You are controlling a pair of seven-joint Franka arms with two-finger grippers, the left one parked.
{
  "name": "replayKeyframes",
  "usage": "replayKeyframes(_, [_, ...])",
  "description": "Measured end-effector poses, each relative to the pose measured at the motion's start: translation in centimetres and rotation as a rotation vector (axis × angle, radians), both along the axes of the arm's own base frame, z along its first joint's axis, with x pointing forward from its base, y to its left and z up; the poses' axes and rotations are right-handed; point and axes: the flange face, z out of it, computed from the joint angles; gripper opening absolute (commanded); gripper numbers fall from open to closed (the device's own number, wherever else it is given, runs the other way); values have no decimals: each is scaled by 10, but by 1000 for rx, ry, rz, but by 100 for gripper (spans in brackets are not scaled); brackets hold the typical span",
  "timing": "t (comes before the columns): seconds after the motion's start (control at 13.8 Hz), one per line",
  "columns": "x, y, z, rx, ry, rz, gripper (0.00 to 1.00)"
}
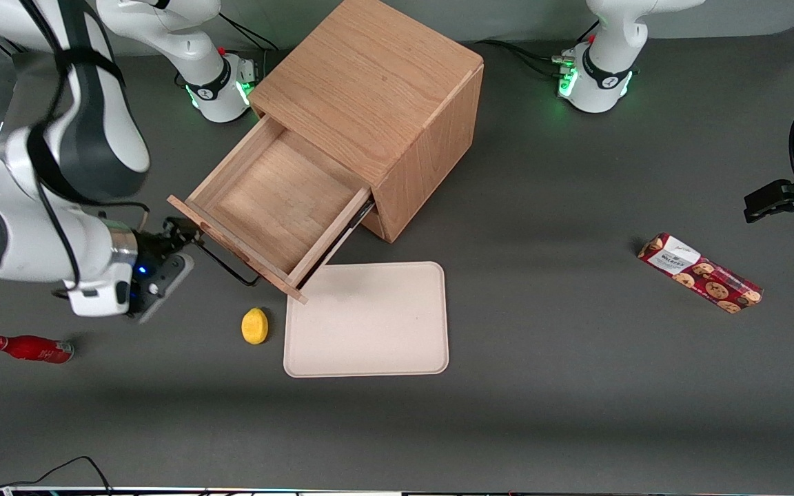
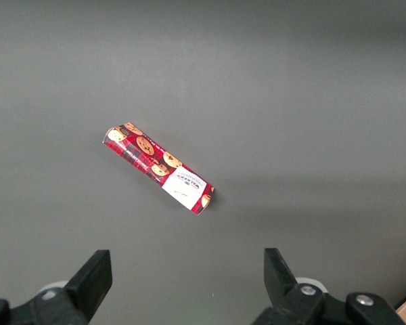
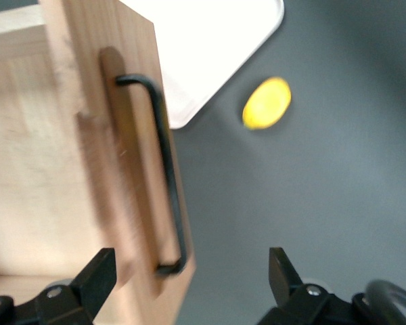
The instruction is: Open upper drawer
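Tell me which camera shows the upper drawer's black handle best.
The right wrist view: the handle fills it close up, with the open gripper beside it. The front view shows it only as a thin bar; the left wrist view shows none.

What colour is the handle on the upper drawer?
Black, a thin wire bar handle on the oak upper drawer; clearest in the right wrist view, beside the open pincer.

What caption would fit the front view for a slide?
Upper drawer pulled out of the oak cabinet, its tray bare; the open tool sits at the black handle, near a lemon and beige tray.
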Motion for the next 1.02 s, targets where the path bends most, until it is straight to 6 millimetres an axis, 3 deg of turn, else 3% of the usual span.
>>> replayKeyframes(0.36, [-52, -19, 79, -122, -59, -322, 100])
replayKeyframes(0.51, [-69, -44, 100, -166, -100, -370, 100])
replayKeyframes(0.8, [-74, -102, 124, -212, -160, -324, 100])
replayKeyframes(1.02, [-73, -113, 131, -212, -179, -339, 100])
